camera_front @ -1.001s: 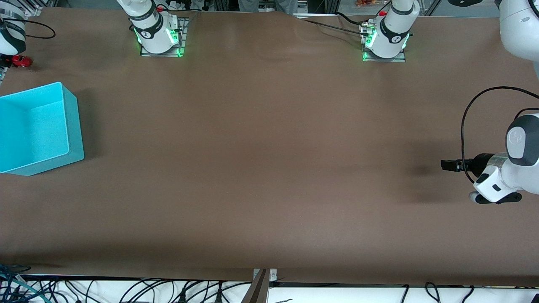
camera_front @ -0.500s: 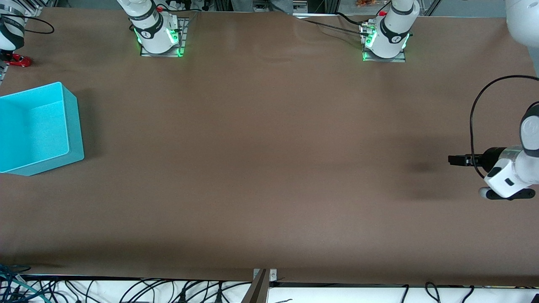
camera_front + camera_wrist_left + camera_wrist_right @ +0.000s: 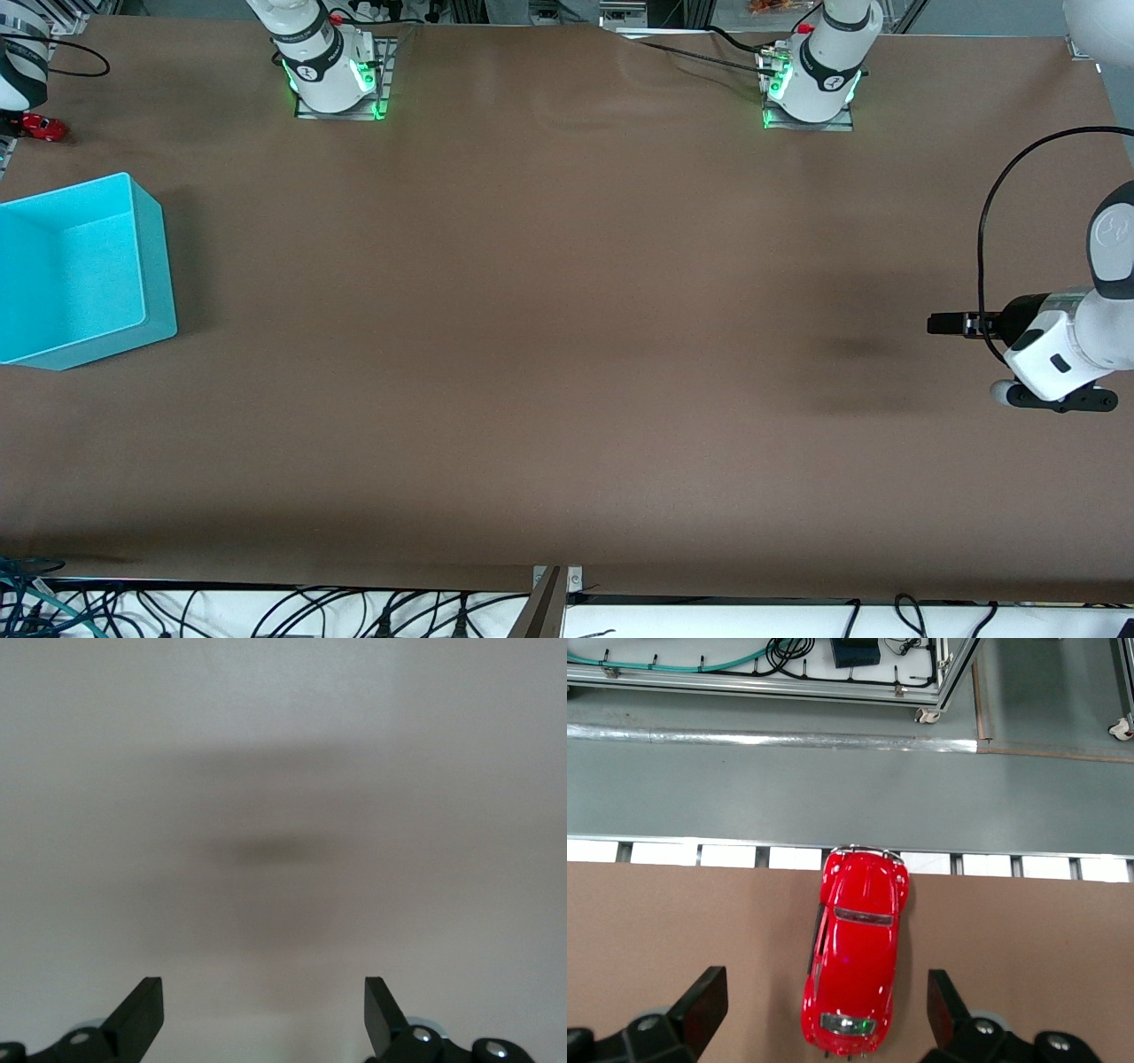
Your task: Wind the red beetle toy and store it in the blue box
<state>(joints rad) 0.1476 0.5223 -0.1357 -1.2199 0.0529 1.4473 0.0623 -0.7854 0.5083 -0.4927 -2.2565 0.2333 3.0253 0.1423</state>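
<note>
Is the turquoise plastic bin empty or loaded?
Empty. The turquoise plastic bin shows only bare floor; the glossy red toy car sits on the table, farther from the front camera.

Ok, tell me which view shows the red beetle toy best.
The right wrist view: the red beetle toy fills the middle, seen from above, at the table's edge. The front view shows only a tiny red speck near the corner. The left wrist view shows none of it.

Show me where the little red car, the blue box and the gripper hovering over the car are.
red beetle toy (image 3: 855, 961): right wrist view, on its roof.
blue box (image 3: 155, 266): front view, on its outer side wall.
right gripper (image 3: 824, 1014): right wrist view, midway between its open fingertips, over the toy.
</note>
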